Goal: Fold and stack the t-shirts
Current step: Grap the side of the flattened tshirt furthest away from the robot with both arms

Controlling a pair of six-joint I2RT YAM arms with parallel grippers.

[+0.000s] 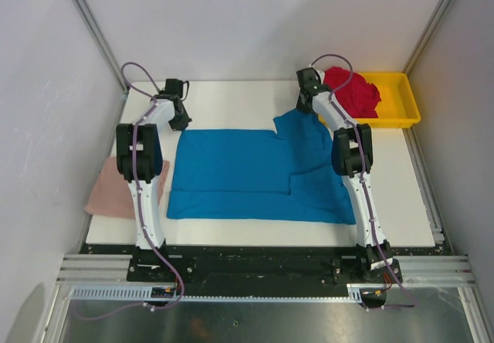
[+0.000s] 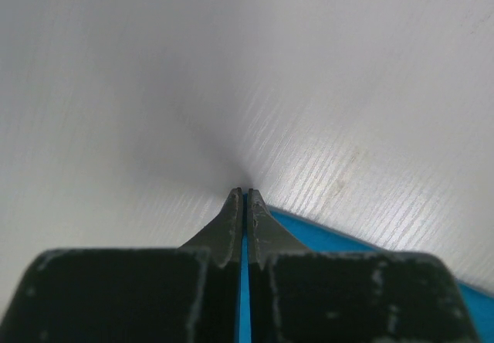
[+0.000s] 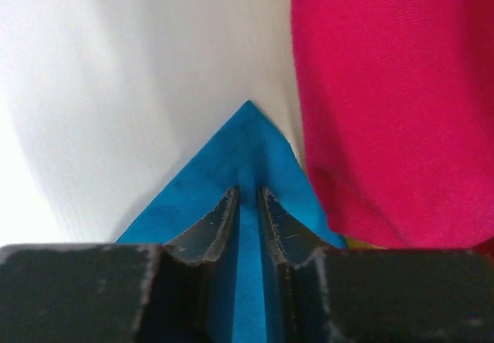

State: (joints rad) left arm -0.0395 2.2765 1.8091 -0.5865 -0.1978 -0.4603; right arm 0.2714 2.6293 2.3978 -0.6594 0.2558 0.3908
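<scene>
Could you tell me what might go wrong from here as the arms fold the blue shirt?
1. The left gripper pinches only the very edge of the blue shirt, so the cloth may slip out when lifted.
2. The right gripper is just closing on its corner right beside the red shirt, which could get snagged or dragged.
3. The pink shirt lies at the left edge of the table under the left arm; a sweep could push it off.

A white table [image 1: 231,103] sits inside a plain booth. Behind the table rises a white back wall [image 1: 255,18]; pale grey side walls [image 1: 38,127] close it in left and right. Slanted aluminium posts [image 1: 93,30] meet the table's far corners. An aluminium rail [image 1: 262,269] runs along its near edge, with a dull metal sheet [image 1: 262,324] nearer still. Soft, even light falls on the table.
</scene>
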